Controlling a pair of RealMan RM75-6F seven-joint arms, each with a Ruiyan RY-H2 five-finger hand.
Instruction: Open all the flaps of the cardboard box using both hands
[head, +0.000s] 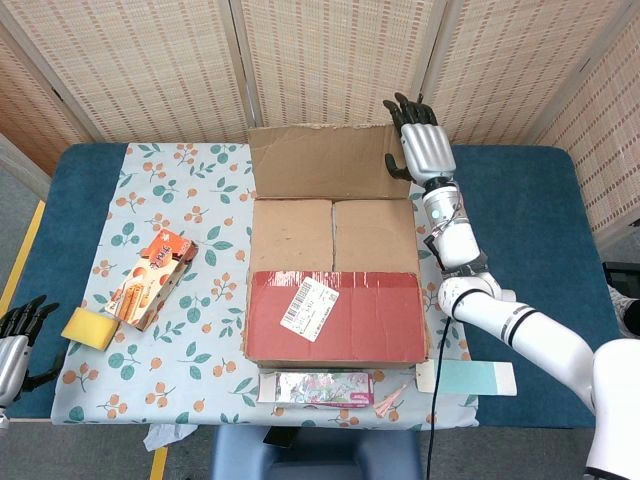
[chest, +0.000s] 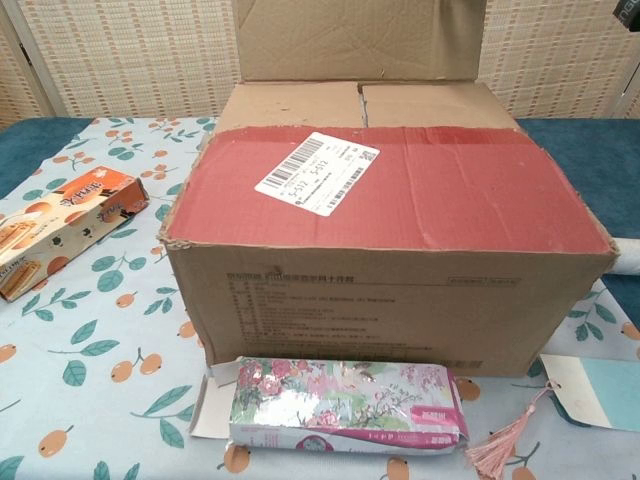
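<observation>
The right hand is open beside the raised back flap of the cardboard box. The front red flap lies shut.
</observation>
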